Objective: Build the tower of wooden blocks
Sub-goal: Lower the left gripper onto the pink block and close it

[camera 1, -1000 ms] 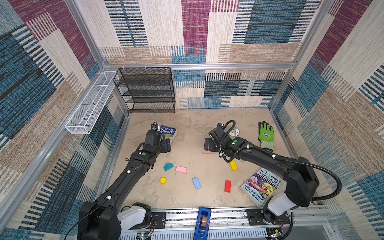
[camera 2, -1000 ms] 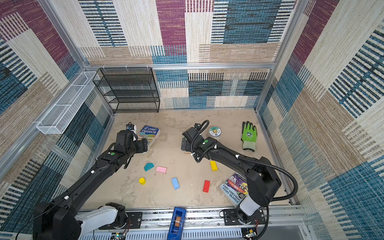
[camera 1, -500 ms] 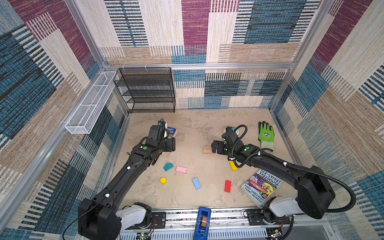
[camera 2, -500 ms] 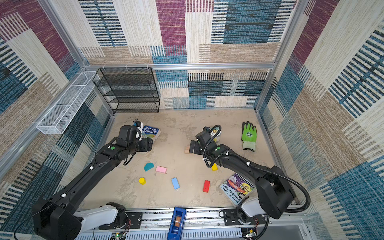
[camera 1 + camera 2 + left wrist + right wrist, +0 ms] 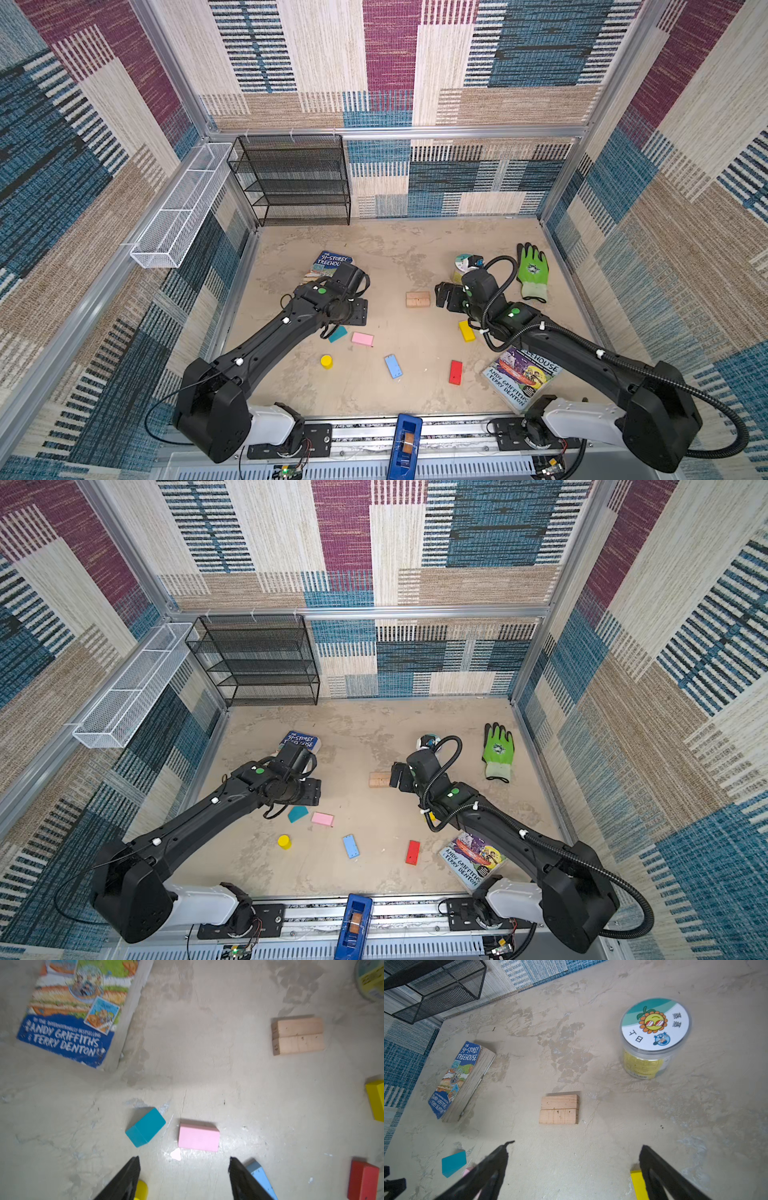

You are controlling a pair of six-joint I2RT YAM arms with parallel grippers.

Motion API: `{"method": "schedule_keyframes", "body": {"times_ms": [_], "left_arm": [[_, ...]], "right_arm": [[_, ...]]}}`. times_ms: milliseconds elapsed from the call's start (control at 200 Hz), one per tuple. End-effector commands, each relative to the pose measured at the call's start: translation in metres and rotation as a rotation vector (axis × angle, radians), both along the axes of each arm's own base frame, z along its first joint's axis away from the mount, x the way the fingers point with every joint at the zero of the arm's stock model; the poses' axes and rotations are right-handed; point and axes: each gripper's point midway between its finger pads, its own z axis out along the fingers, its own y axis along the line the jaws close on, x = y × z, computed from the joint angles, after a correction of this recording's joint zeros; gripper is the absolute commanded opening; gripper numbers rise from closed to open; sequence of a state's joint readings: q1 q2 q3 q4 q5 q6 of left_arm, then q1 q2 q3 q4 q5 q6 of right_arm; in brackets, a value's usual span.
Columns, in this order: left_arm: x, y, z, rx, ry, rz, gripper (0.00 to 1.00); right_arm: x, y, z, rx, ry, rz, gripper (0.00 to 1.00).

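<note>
- Front right of counter [image 5: 407, 266]: front paperback [image 5: 521, 374] lying flat, cover reading "ANDY GRIFFITHS & TERRY DENTON" and part of "TREEHOUSE".
- Same near row, well apart from one another: red block [image 5: 455, 372] and light blue block [image 5: 393, 366] lying flat, yellow cylinder [image 5: 326, 361] standing on end.
- Next back: pink block [image 5: 362, 339] just beside teal house piece [image 5: 337, 333], not touching; yellow block [image 5: 466, 331] off right, beside the right arm.
- Left tool [image 5: 183, 1158] near pink block, fairly wide, nothing between its fingers.
- Right tool [image 5: 577, 1144] spread wide, empty, facing plain wood slabs [image 5: 418, 299] just beside it.
- Plain wood slabs mid-counter, two side by side, long faces touching.
- Farther left: far paperback [image 5: 458, 1078], "THE 91-STOREY TREEHOUSE", same authors' names at cover foot.
- Farther right: yellow jar [image 5: 652, 1043], lid printed with a sunflower in sunglasses and characters "蒸蒸", "日上"; green glove [image 5: 532, 270] near, print unreadable.
- Back-left corner: black mesh rack [image 5: 299, 178].
</note>
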State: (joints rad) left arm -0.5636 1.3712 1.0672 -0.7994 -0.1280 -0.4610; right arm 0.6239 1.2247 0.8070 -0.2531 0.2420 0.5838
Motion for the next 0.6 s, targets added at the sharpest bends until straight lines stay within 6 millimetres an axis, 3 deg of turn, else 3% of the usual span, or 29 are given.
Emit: {"method": "schedule_keyframes", "body": {"times_ms": [0, 391, 596], "left_arm": [[-0.026, 0.005, -0.018, 0.011, 0.11, 0.094, 0.73], [-0.041, -0.018, -0.035, -0.079, 0.152, 0.254, 0.73], [-0.036, -0.031, -0.044, -0.18, 0.14, 0.323, 0.82]], "right_arm": [[0.006, -0.002, 0.01, 0.003, -0.057, -0.01, 1.0], [0.007, 0.002, 0.005, 0.02, -0.066, 0.006, 1.0], [0.007, 0.002, 0.004, 0.021, -0.067, 0.012, 1.0]]}}
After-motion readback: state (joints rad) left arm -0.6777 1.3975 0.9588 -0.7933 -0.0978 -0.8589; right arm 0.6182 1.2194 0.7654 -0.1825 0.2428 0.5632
